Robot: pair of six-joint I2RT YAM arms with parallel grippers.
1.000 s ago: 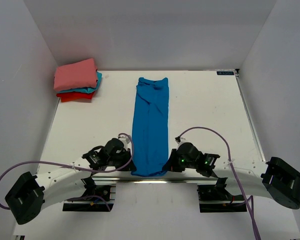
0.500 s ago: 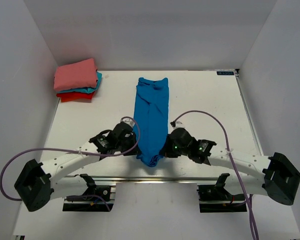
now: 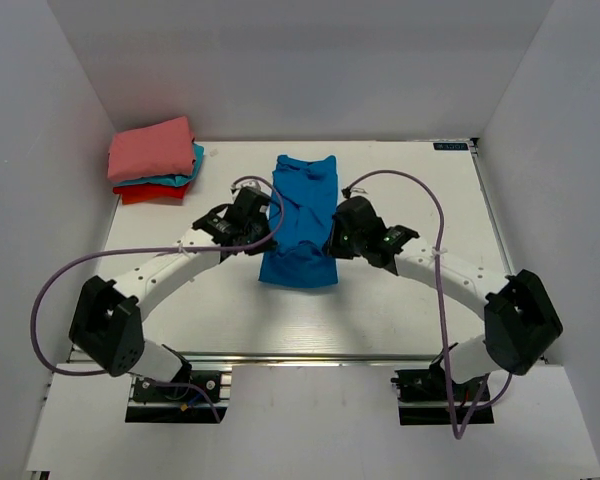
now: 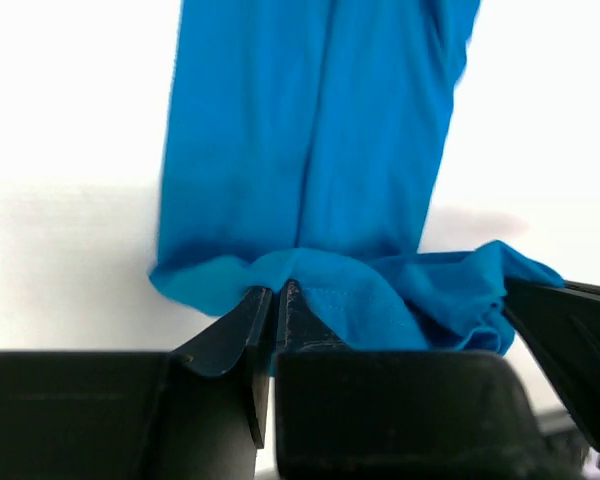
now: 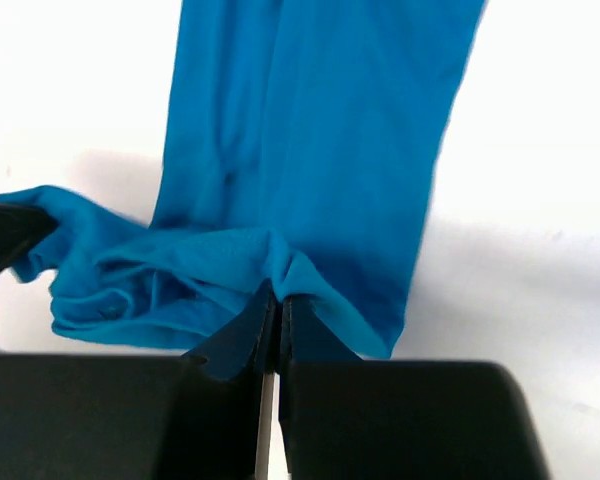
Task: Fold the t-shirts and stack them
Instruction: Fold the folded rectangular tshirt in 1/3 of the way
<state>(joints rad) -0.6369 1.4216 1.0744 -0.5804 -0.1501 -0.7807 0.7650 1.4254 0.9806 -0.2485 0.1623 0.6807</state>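
Note:
The royal-blue t-shirt (image 3: 302,220) lies as a long strip down the table's middle, its near end lifted and doubled over towards the far end. My left gripper (image 3: 267,222) is shut on the hem's left corner (image 4: 280,275). My right gripper (image 3: 330,232) is shut on the right corner (image 5: 280,270). Both wrist views show the blue cloth (image 4: 310,130) (image 5: 310,130) stretching away below the pinched hem. A pile of folded t-shirts (image 3: 152,160) sits at the far left corner: salmon-pink on top, teal under it, red at the bottom.
White walls close the table on the left, back and right. The white table (image 3: 420,310) shows bare between the blue shirt and the arm bases. Purple cables (image 3: 400,180) loop over both arms.
Both grippers have carried the blue shirt's near hem away from the table's front edge towards the far end, doubling the strip over itself. The pile has not moved.

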